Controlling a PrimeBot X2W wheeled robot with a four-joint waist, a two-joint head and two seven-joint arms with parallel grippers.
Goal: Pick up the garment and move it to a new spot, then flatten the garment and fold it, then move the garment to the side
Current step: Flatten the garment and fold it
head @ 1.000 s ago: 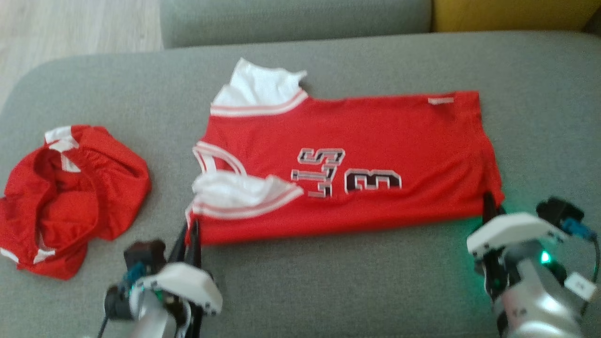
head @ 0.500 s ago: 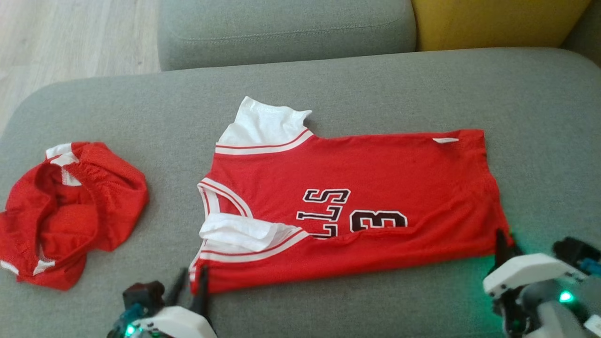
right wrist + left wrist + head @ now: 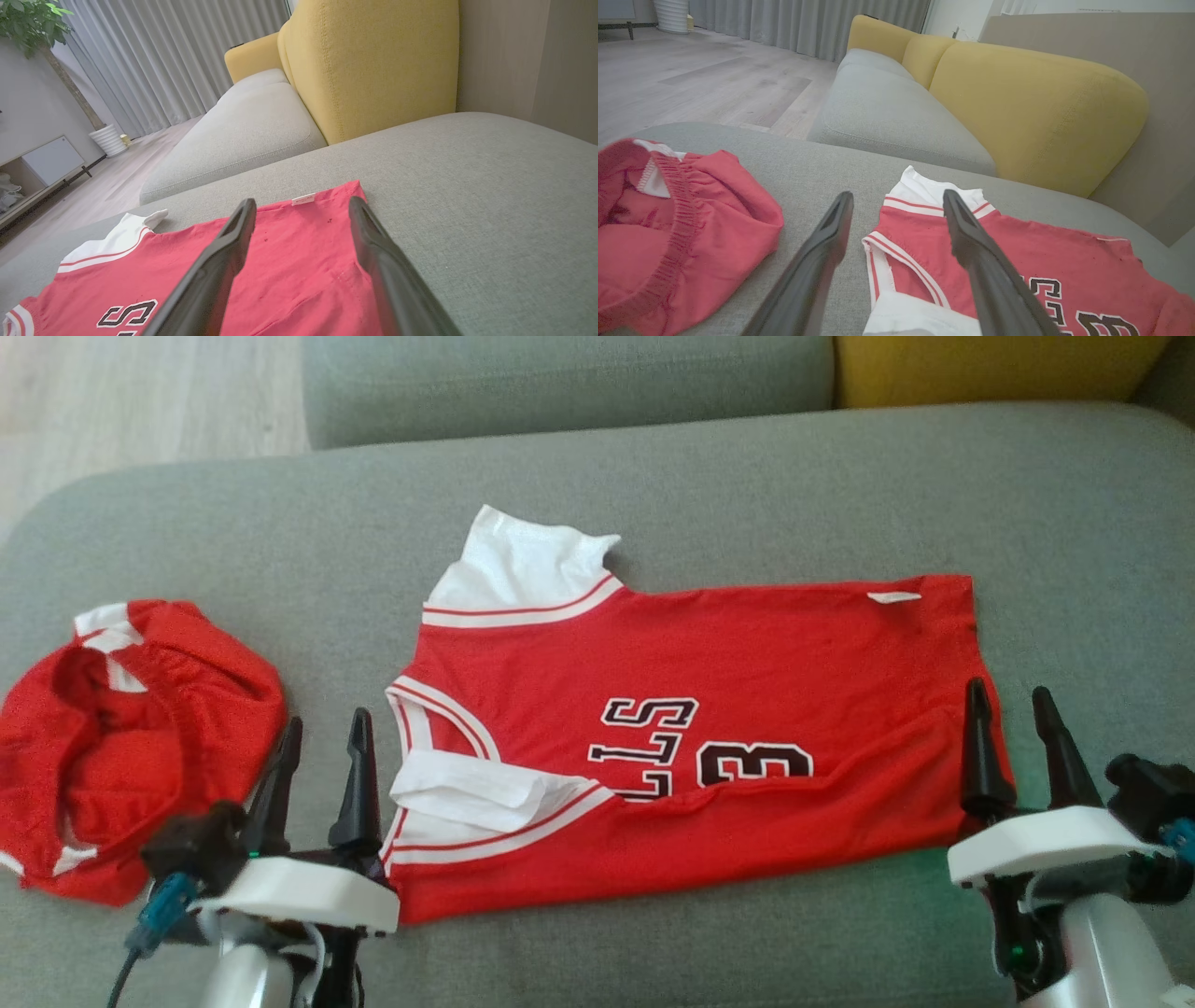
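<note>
The left fingers (image 3: pixel 359 775) stand apart and empty, just beside the neck end of the red mesh jersey (image 3: pixel 747 653). The right fingers (image 3: pixel 978 747), also apart, are at its hem corner. The jersey lies flat on the grey woven sofa cushion (image 3: pixel 653 467), its near edge folded over the lettering. Crumpled red shorts (image 3: pixel 140 747) lie to its left. The wrist views add a rounded yellow backrest (image 3: pixel 1031 107) and pleated curtains (image 3: pixel 163 60).

garment (image 3: pixel 747 644): red knit cloth, faint sheen, white ribbed trim. sofa (image 3: pixel 653 476) under garment: grey woven fabric, matt, coarse. fingers (image 3: pixel 359 775): dark smooth matt plastic. floor (image 3: pixel 691 84): pale wood, matt.
</note>
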